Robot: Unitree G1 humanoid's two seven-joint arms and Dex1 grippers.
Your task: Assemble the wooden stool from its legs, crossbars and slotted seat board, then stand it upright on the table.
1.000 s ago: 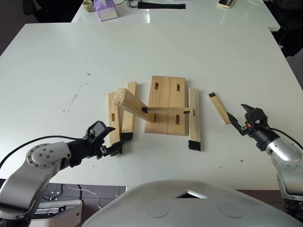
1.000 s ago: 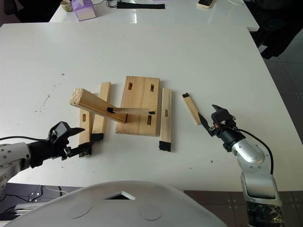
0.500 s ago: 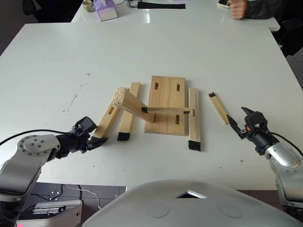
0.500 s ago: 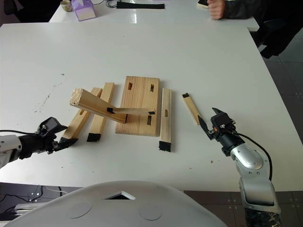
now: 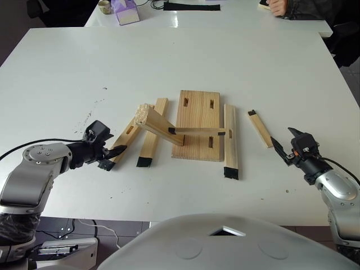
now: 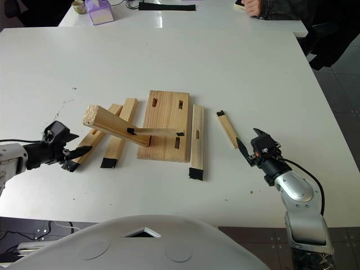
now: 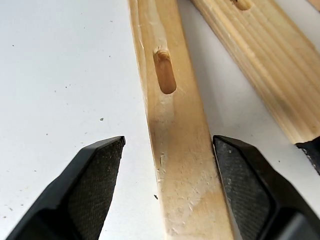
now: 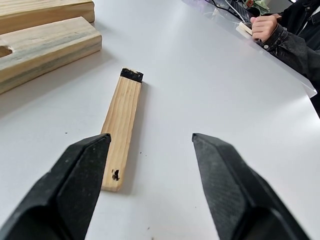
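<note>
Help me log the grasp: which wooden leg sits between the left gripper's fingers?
The leftmost leg, lying slanted; its near end sits inside the open left gripper.

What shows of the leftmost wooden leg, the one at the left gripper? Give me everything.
The leftmost leg is a flat-sided bar of pale wood with visible grain and one oblong slot cut into its upper face. It lies flat and slanted on the white table, its near end splayed away from a second leg. That near end sits between the open fingers of the left gripper, which straddles it. Its far end is hidden behind the raised end of the tilted leg.
</note>
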